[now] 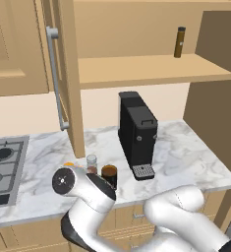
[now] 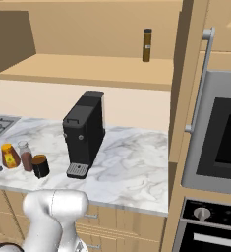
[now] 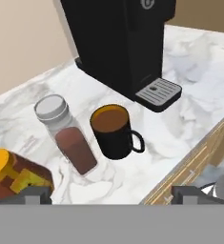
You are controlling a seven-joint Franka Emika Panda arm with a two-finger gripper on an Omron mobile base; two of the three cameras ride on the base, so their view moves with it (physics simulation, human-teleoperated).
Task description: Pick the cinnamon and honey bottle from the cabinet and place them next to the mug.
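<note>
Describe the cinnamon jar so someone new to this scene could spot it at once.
Find the tall black coffee machine on the marble counter. To its left in the right base view stand three small items in a row: the dark mug, then the cinnamon jar, then the honey bottle. The jar is the middle one: clear glass, grey cap, reddish-brown powder inside.

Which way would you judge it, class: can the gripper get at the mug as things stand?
Probably yes. The gripper is open just above the counter, and the mug stands apart from the cinnamon and the coffee machine, with nothing between.
</note>
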